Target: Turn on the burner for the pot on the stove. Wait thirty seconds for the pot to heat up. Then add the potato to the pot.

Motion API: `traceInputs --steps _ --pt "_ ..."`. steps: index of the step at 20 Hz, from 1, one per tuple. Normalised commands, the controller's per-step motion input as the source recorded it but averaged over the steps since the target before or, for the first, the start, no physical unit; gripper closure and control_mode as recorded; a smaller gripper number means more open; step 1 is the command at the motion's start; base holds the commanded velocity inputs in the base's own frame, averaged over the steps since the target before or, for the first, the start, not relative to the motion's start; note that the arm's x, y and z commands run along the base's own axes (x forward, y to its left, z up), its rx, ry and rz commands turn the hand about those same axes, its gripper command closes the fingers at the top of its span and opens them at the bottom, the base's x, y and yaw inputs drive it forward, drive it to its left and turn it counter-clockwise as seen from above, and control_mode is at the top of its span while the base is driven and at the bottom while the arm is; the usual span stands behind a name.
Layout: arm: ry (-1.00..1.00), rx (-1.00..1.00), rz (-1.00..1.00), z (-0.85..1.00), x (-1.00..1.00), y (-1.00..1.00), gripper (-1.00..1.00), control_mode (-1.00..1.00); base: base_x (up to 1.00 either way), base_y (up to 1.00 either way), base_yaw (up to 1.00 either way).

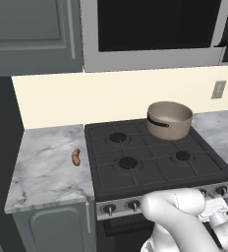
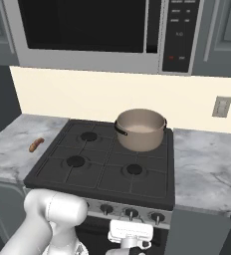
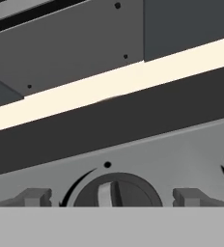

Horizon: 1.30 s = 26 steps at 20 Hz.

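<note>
The two-finger gripper (image 3: 111,198) is held wide open, empty, straddling a small dark round knob (image 3: 115,190) at six o'clock, presumably for lighting the tan-brown metal pot's (image 1: 169,119) burner.

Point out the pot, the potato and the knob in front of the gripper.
pot (image 1: 171,129), left base view, front outer wall.
potato (image 1: 76,157), left base view, middle of the lump.
knob (image 3: 115,191), hand view, its raised centre grip.
</note>
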Motion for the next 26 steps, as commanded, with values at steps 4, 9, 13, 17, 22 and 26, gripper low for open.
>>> traceInputs --steps 4,9,13,17,22,26 --pt "0.00 0.00 0.00 0.00 0.08 0.00 1.00 -1.00 0.00 0.00 0.00" --pt "0.00 0.00 0.00 0.00 0.00 0.00 1.00 -1.00 0.00 0.00 0.00" --pt "0.00 0.00 0.00 0.00 0.00 0.00 1.00 -1.00 0.00 0.00 0.00" --pt "-0.09 -0.02 0.06 -0.05 -0.30 0.01 1.00 -1.00 0.00 0.00 0.00" --pt "-0.24 -0.10 0.30 -0.17 -0.40 0.01 1.00 -1.00 0.00 0.00 0.00" --pt "-0.26 -0.14 0.43 -0.28 -0.19 0.00 1.00 -1.00 0.00 0.00 0.00"
